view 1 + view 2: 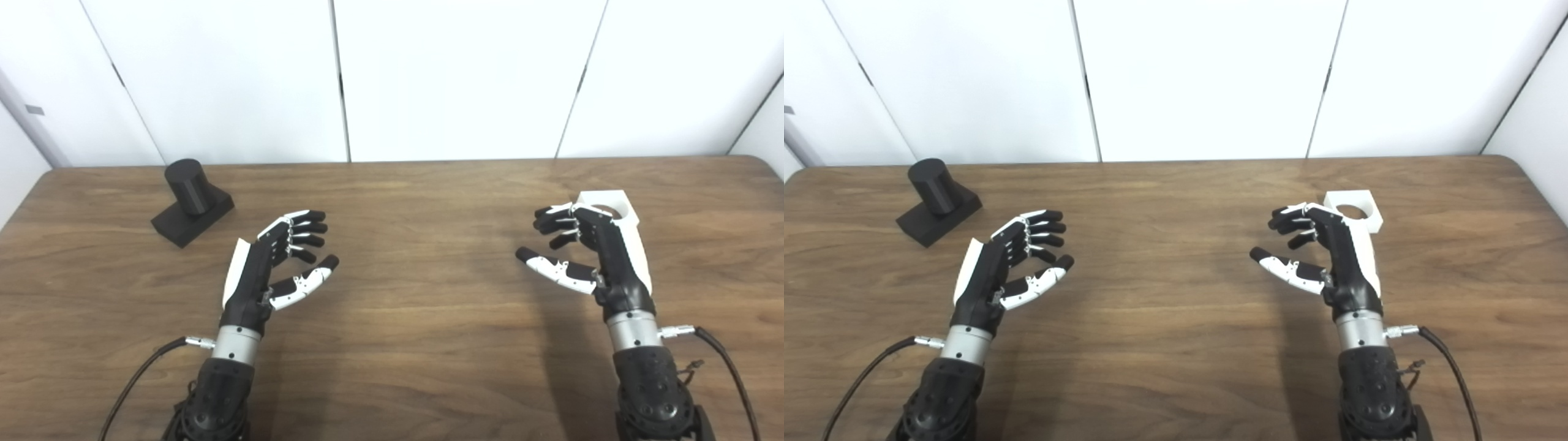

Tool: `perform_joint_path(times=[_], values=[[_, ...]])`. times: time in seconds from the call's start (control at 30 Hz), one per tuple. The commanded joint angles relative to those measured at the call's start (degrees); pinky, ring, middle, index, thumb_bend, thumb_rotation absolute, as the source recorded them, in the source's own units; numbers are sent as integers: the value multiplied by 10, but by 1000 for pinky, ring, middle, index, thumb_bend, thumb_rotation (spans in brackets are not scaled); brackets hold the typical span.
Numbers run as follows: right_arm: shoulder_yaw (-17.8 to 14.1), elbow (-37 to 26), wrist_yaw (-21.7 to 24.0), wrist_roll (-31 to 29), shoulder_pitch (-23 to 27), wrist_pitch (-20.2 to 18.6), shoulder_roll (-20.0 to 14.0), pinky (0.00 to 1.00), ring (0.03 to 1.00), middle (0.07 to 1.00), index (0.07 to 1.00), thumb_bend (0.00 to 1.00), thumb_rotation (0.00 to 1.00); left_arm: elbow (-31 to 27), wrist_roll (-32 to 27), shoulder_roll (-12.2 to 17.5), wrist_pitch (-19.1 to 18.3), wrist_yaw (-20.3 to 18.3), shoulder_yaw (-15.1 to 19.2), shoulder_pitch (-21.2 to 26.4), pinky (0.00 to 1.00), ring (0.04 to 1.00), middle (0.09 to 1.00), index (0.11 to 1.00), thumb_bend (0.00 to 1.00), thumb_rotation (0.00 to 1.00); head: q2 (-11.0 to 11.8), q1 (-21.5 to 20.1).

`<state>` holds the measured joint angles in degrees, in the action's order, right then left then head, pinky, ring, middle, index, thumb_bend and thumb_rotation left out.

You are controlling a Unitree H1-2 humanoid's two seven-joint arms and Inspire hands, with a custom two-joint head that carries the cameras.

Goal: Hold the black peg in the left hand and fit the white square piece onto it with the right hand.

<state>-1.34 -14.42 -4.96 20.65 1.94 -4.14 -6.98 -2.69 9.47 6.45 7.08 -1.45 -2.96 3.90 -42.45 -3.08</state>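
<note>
Left eye view: my left hand (pixel 269 269) and right hand (pixel 588 257) hover part-open, empty. Black peg (pixel 191 202) stands far left on the worktop (pixel 416 343), white square piece (pixel 1353 211) just beyond my right. Nothing grasped yet; I judge reaching the peg comes next.

Bright, even overhead light fills the scene, washing the white wall panels (pixel 459 73) at 12 o'clock close to blown-out, their seams the only detail. The wooden counter (pixel 429 343) shows a soft sheen across its middle but no hard glare. Shadows are faint and diffuse: a dim patch falls on the wood beneath the left robot hand (pixel 269 269) toward 6 o'clock, another beneath the right robot hand (pixel 588 257), and a thin dark edge hugs the black peg (pixel 190 199) at 10 o'clock. Focus is slightly soft throughout, with grain-blurring compression. Wall seams splay outward toward the corners, betraying wide-angle distortion.
</note>
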Motion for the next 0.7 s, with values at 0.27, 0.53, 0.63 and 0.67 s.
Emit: perform_joint_path(times=[0.27,0.53,0.63,0.67], values=[[-1,-10,-10,-1,15,29,-2,476,589,646,494,505,115,-9,1,1,20,1,-1,15,549,661,705,715,567,62,4,6],[-8,-7,-6,-3,11,32,-15,476,595,647,494,504,118,-9,13,-13,16,8,-11,14,530,657,709,711,565,14,19,104],[-14,-5,-4,-21,11,44,-22,465,581,638,494,503,115,-6,18,-21,18,11,-19,15,530,657,708,711,559,3,26,138],[-16,-4,-3,-26,11,48,-24,462,577,637,493,502,114,-5,20,-23,19,13,-21,15,532,656,706,712,560,5,28,147]])
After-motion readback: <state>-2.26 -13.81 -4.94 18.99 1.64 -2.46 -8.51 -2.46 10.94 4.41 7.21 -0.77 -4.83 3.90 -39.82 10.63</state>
